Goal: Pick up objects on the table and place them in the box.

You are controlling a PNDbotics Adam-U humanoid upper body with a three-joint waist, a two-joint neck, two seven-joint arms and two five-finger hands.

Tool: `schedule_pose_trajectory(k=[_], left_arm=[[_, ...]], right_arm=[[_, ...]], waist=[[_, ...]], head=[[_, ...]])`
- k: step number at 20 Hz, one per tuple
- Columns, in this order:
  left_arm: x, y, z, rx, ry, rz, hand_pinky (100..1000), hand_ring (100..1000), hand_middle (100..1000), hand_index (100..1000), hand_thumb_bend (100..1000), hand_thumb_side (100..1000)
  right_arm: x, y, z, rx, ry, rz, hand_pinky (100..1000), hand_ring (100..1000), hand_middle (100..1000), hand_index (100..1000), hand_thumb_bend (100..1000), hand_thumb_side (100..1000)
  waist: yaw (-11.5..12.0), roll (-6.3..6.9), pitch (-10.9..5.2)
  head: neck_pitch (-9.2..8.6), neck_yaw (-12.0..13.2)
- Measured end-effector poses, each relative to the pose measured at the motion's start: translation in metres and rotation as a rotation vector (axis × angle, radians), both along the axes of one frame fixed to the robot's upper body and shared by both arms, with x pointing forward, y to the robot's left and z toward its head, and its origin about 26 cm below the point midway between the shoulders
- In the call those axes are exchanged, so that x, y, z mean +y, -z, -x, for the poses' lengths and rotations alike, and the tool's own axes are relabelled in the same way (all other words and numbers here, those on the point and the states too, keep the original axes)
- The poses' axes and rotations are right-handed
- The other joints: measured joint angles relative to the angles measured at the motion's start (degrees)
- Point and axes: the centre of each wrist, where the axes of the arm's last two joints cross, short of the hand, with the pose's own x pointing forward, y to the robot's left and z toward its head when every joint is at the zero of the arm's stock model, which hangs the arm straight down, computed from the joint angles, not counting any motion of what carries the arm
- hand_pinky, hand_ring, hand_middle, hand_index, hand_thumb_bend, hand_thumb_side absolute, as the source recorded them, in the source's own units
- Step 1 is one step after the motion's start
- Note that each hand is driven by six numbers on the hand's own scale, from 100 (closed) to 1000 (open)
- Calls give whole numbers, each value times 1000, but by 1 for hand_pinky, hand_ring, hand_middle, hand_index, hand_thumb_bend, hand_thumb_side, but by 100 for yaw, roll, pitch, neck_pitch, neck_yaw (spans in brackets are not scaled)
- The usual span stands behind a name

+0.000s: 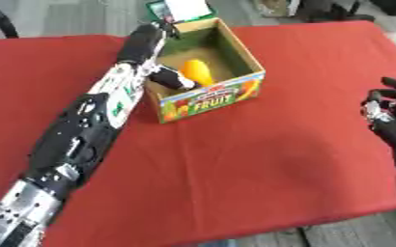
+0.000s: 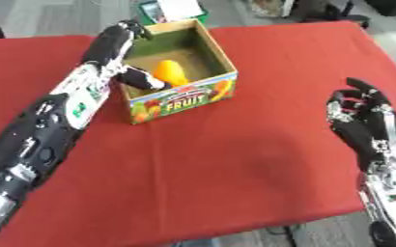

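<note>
Left arm: comes in from lower left, runs diagonally up across the red cloth (image 1: 235,159) to the box's left wall.
Left hand (image 2: 117,38): over the box's left rim, back of hand up. A dark finger (image 2: 142,78) reaches roughly level into the box beside the fruit. Cannot tell whether the fingers are spread or closed; most are hidden behind the hand.
Box (image 1: 235,94): cardboard, open top, "FRUIT" printed on the front, standing upper centre on the cloth, turned slightly askew.
Fruit (image 1: 196,71): yellow-orange, pear-like shape, lying inside the box on its floor, near the left-front side, just beside the finger. Contact unclear.
Card (image 1: 187,8): white and green item behind the box, at the far table edge.
Right hand (image 2: 362,116): at the right edge, well apart from the box, fingers apart and relaxed, holding nothing.
</note>
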Motion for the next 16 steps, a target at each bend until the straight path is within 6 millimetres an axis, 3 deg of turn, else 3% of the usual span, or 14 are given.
schedule_pose_trajectory(k=[4,6,9,16], left_arm=[[4,-29,9,-66,39,115,728,763,694,725,1000,523],[10,-49,18,-114,66,185,730,761,685,716,990,502],[33,-65,37,-154,88,309,717,753,667,701,892,497],[94,-41,78,-117,40,627,694,726,631,679,810,457]], right_arm=[[-1,2,1,7,5,0,634,617,615,808,100,100],[-2,2,0,8,11,-2,634,617,615,808,100,100],[-4,2,0,3,21,-5,634,617,615,808,100,100],[-9,0,0,-7,49,-11,635,617,615,808,100,100]], waist=[[121,0,-32],[222,-1,-54],[389,-4,-77],[742,-14,-85]], head=[[3,-29],[5,-64],[8,-144],[12,-258]])
